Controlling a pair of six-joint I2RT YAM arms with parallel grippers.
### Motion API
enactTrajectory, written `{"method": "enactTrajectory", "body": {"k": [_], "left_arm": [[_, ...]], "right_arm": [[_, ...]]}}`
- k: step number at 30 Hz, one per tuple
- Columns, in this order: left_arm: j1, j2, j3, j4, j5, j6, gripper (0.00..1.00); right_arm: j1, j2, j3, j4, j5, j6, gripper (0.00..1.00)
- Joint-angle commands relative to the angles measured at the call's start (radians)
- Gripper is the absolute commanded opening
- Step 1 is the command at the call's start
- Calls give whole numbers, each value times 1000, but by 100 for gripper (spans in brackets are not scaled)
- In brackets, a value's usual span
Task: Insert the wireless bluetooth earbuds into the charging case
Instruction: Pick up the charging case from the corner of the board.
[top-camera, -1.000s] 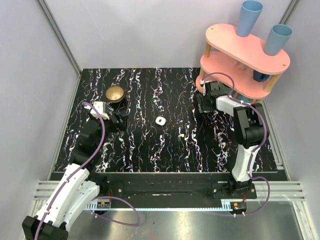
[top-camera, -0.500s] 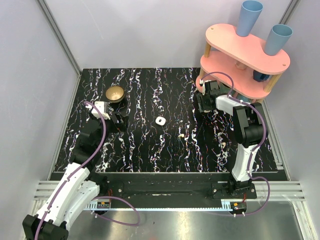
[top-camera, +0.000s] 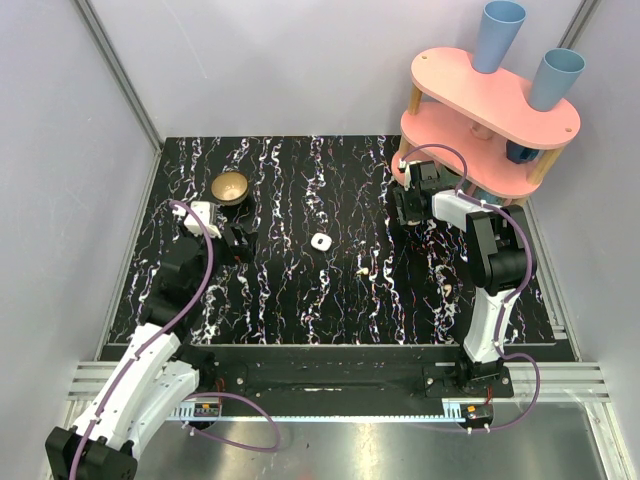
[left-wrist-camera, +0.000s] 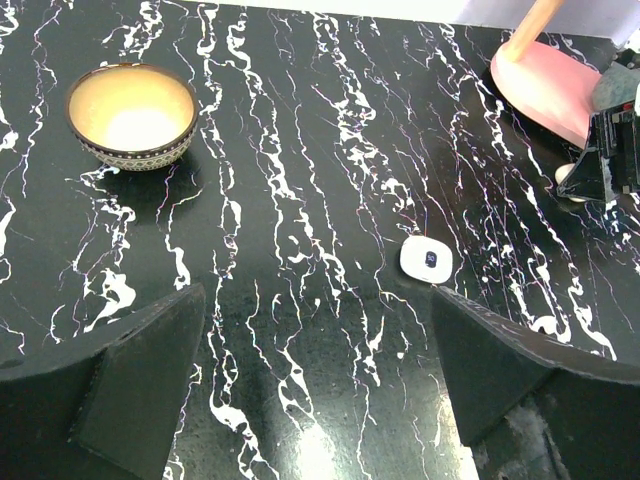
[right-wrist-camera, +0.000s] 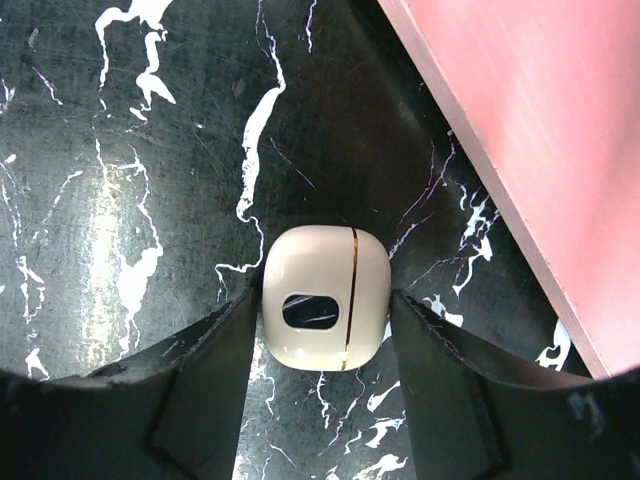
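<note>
Right wrist view has the cream charging case (right-wrist-camera: 325, 298) lying on the worktop (right-wrist-camera: 150, 120) between the right jaws, which sit just at its sides; we cannot tell whether they press it yet. We should centre it and pinch gently, minding the pink shelf (right-wrist-camera: 520, 120) close by. Left jaws gape, holding nothing. Two earbuds (top-camera: 362, 269) lie loose nearer the arm bases, well apart from this case.

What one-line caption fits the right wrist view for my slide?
The right gripper, jaws on either side of a cream charging case on the black marbled table, beside the pink shelf.
</note>
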Motion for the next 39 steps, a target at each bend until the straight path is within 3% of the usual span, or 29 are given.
{"method": "enactTrajectory", "body": {"k": [1, 8, 24, 36, 39], "left_arm": [[5, -10, 50, 9, 19, 3, 99], [4, -16, 47, 3, 19, 2, 99], [4, 2, 55, -8, 61, -1, 99], [5, 1, 52, -9, 58, -1, 99], [5, 4, 52, -9, 59, -1, 99]], "right_arm": [[-4, -30, 3, -30, -17, -2, 64], [-4, -46, 0, -39, -22, 5, 70], [-4, -44, -3, -54, -17, 1, 65], [-4, -27, 14, -56, 4, 40, 54], [-4, -24, 19, -56, -2, 46, 66]]}}
